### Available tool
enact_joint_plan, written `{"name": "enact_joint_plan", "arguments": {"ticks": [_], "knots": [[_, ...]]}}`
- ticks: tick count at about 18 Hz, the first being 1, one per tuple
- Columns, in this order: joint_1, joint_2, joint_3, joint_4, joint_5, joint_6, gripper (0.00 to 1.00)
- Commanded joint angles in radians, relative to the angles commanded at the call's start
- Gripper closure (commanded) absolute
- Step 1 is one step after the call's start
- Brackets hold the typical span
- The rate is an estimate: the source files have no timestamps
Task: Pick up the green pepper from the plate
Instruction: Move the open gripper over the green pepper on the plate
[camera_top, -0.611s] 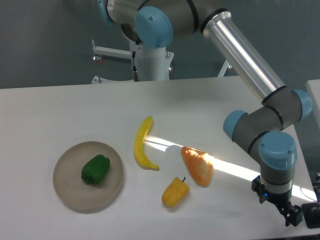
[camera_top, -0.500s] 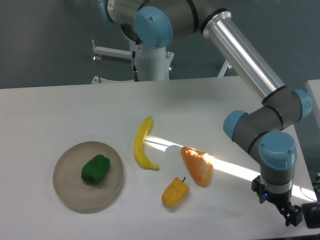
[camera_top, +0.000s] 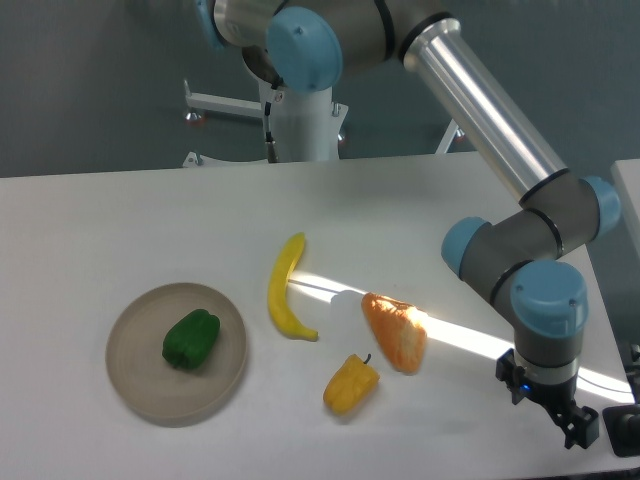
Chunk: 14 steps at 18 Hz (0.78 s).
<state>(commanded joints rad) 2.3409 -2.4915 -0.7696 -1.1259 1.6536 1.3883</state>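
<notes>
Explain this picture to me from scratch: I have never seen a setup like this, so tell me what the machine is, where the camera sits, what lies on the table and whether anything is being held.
The machine is a robot arm of grey tubes and blue joints, mounted behind a white table. One fixed camera looks down on the table from the front. At the arm's tip is a small black gripper with two fingers, low at the table's right edge. It holds nothing; it is too small here to tell whether it is open or shut.

On the table, at the left, a round beige plate carries a green pepper. Right of it lie a banana, a yellow pepper and an orange piece that I cannot name. The green pepper is far from the gripper and has not been picked up yet.
</notes>
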Motion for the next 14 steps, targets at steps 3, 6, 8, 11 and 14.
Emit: {"name": "enact_joint_plan", "arguments": {"ticks": [3,6,8,11,14], "knots": [[-0.015,0.091,-0.121,-0.003,-0.006,-0.032,0.0],[-0.047,0.173,-0.219,-0.017,-0.035,-0.139,0.0],[-0.08,0.236,-0.298,-0.038,-0.035,-0.205,0.0],[-0.118,0.321,-0.393,-0.041,-0.098,-0.351,0.0],[-0.149,0.376,-0.459,-0.04,-0.182,-0.472,0.0]]}}
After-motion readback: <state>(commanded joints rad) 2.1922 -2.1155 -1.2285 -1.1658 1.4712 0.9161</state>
